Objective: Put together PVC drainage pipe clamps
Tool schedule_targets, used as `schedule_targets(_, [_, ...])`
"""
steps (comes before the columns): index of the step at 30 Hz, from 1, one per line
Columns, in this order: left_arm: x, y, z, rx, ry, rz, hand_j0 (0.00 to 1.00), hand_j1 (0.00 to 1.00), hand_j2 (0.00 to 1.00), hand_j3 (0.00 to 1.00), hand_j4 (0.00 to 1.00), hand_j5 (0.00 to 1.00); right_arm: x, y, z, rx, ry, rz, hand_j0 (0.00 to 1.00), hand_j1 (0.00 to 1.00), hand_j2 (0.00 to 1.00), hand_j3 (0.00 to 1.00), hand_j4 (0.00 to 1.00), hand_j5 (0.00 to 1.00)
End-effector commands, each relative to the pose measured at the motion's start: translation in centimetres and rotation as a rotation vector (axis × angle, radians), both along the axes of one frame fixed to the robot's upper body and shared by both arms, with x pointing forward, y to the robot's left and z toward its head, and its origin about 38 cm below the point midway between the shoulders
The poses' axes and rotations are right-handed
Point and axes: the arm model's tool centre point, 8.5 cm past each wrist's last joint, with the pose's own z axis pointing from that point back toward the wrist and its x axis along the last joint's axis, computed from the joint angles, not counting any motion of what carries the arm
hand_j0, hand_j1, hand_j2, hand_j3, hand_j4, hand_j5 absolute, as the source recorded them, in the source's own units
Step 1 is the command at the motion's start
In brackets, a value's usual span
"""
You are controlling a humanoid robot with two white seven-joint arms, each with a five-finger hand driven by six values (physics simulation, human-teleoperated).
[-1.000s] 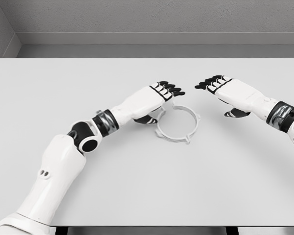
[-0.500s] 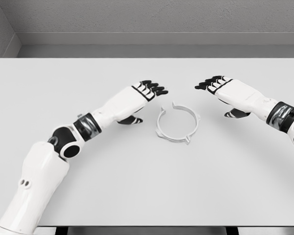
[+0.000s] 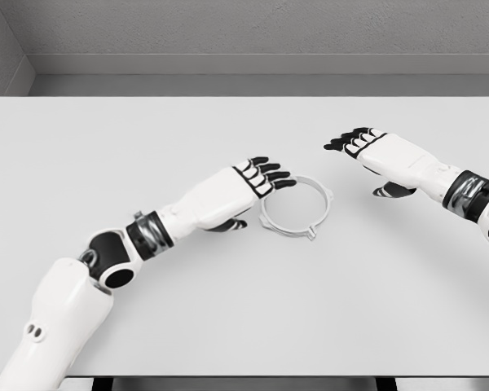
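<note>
Bright, even overhead light — soft faint shadows, no glare — sharp render throughout.

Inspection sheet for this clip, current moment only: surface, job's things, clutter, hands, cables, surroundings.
Surface: plain white table, no marks seen.
Job's things: one white clamp ring with small outer tabs, lying flat near the table's middle; no pipe or second clamp part seen.
Clutter: nothing seen.
Hands: left hand palm down with fingers extended, fingertips over the ring's left rim, not gripping it; contact cannot be told. Right hand hangs to the ring's right, apart from it, fingers relaxed, holding nothing.
Cables: nothing seen.
Surroundings: grey wall behind the table, with a ledge along its base.
</note>
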Motion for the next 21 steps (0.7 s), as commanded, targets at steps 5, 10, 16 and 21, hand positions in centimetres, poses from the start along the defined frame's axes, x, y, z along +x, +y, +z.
schedule_targets(5, [0.5, -2.0, -0.7, -0.002, 0.020, -0.015, 1.00, 1.00, 1.00, 1.00, 1.00, 1.00, 0.0, -0.1, 0.0, 0.001, -0.001, -0.002, 1.00, 1.00, 1.00, 1.00, 1.00, 1.00])
schedule_targets(10, [0.8, -2.5, -1.1, 0.005, 0.034, -0.017, 1.00, 1.00, 1.00, 1.00, 1.00, 1.00, 0.0, 0.1, -0.1, 0.005, 0.001, 0.000, 1.00, 1.00, 1.00, 1.00, 1.00, 1.00])
schedule_targets(16, [1.1, -2.8, -1.4, 0.012, 0.042, -0.017, 1.00, 1.00, 1.00, 1.00, 1.00, 1.00, 0.0, 0.1, 0.0, 0.004, 0.002, 0.001, 1.00, 1.00, 1.00, 1.00, 1.00, 1.00])
schedule_targets(21, [1.5, -3.1, -1.5, 0.009, 0.049, -0.014, 1.00, 1.00, 1.00, 1.00, 1.00, 1.00, 0.0, 0.1, 0.0, 0.003, -0.001, 0.000, 1.00, 1.00, 1.00, 1.00, 1.00, 1.00])
